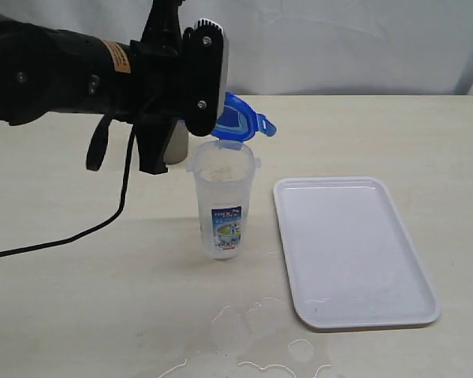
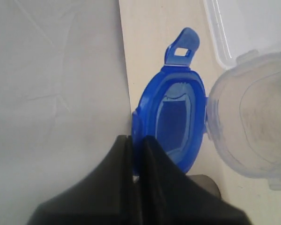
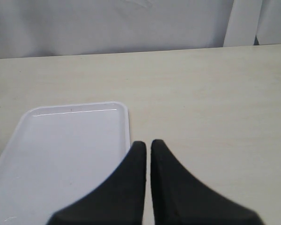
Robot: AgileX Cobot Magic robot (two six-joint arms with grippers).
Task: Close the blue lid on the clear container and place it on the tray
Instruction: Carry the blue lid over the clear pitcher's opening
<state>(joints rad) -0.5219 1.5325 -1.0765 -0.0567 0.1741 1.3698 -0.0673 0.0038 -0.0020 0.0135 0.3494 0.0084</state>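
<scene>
My left gripper (image 2: pixel 138 140) is shut on the rim of the blue lid (image 2: pixel 174 117), which it holds tilted in the air. In the exterior view the blue lid (image 1: pixel 240 120) hangs just above the back rim of the clear container (image 1: pixel 222 205), with my left gripper (image 1: pixel 219 118) at its left edge. The container stands upright and open on the table, its mouth (image 2: pixel 253 126) beside the lid. To its right lies the white tray (image 1: pixel 351 248), bare. Over the table, beside the tray (image 3: pixel 65 150), my right gripper (image 3: pixel 148 143) is shut on nothing.
A grey cup (image 1: pixel 176 142) stands behind the left arm, mostly hidden. A puddle of water (image 1: pixel 252 339) spreads on the table in front of the container. A black cable (image 1: pixel 102 224) trails from the left arm across the table's left side.
</scene>
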